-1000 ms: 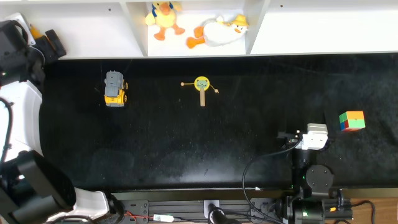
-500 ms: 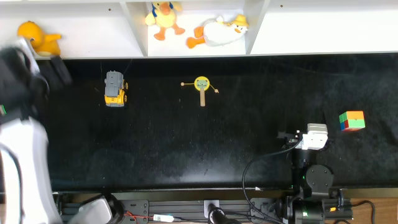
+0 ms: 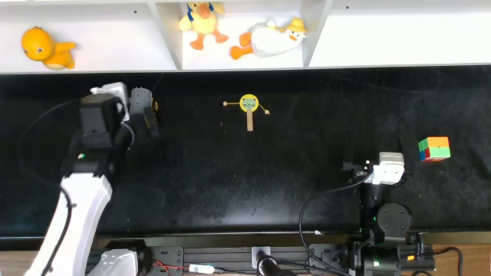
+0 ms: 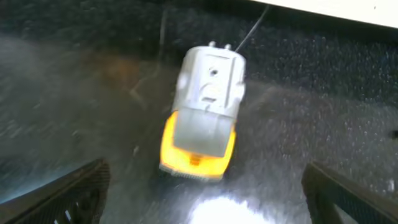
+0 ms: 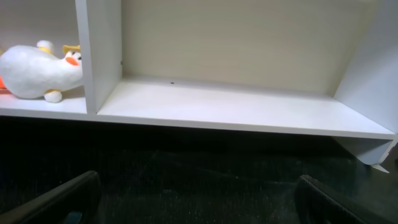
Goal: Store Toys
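- The right tool (image 5: 199,202) sits close to its base, facing the shelf (image 3: 383,34). Its fingers are spread wide and hold nothing.
- A colourful cube (image 3: 434,149) lies on the table (image 3: 230,176) a little beyond that tool and to its right. It is not yet stored.
- Farther out, the left tool (image 4: 210,196) hangs just short of a grey and yellow toy truck (image 4: 205,118). Its fingers are wide apart and clear of the truck, which looks to be the next toy picked up.
- A yellow rattle (image 3: 249,105) lies mid-table, well apart from both tools.
- On the shelf, an orange duck (image 3: 42,46) sits in the left compartment. A yellow plush duck (image 3: 202,19) and a white plush bird (image 3: 268,38) share the middle one.
- That makes three toys stored and three left on the table, so I judge the task about half done.
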